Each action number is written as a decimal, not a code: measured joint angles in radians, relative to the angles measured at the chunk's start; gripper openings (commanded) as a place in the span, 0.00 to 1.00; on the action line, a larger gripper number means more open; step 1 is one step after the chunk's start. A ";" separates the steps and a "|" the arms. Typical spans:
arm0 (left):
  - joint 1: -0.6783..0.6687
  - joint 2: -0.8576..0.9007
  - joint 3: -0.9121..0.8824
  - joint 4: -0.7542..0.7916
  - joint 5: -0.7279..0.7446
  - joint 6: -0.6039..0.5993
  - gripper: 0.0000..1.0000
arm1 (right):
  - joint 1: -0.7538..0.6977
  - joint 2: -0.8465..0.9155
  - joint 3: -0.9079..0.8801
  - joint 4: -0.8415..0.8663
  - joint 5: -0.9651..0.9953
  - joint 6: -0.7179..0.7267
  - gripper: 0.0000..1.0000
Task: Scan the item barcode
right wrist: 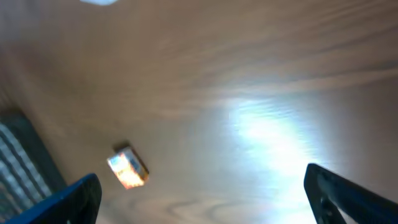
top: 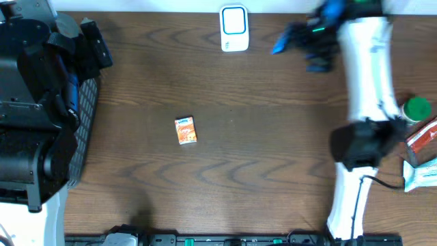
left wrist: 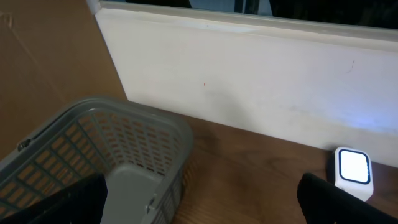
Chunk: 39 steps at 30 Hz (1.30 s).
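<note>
A small orange box [top: 186, 130] is seen lying flat on the brown table [top: 273, 171], about in the middle and a little toward the left edge. Nothing is touching it. A white scanner [top: 233, 29] with a lit screen is set at the middle of the table's far edge, well apart from the box. The left gripper [left wrist: 202, 208] is held over the far left corner of the table, above a grey basket [left wrist: 124, 112] that is set along the left edge. Its two black fingers [left wrist: 68, 199] are spread wide apart, and nothing is held between them. In the left wrist view the scanner is seen past the basket, just in front of a white board [left wrist: 249, 81]. The right gripper [right wrist: 205, 205] is held up over the table near the far edge, to the right of the scanner. It is blurred from above, but in its own wrist view its fingers [right wrist: 68, 202] are seen wide apart with nothing between them. In that view the box is seen on the bare wood. At the right edge of the table, a thing with a green lid [top: 417, 109], a red packet [top: 425, 140] and a white packet [top: 420, 174] are laid near each other.
</note>
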 measured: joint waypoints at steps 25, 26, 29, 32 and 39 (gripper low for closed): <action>0.000 0.000 0.000 0.000 0.000 0.000 0.98 | 0.656 0.138 -0.224 0.553 0.380 0.014 0.02; 0.000 0.000 0.000 0.000 0.000 0.000 0.98 | 0.665 0.154 -0.224 0.555 0.386 0.013 0.01; 0.000 0.000 0.000 0.000 0.000 0.000 0.98 | 0.686 0.203 -0.225 0.557 0.385 0.002 0.01; 0.000 0.000 0.000 0.000 0.000 0.000 0.98 | 0.704 0.228 -0.226 0.545 0.364 -0.035 0.01; 0.000 0.000 0.000 0.000 0.000 0.000 0.98 | 0.744 0.228 -0.225 0.388 0.340 -0.084 0.01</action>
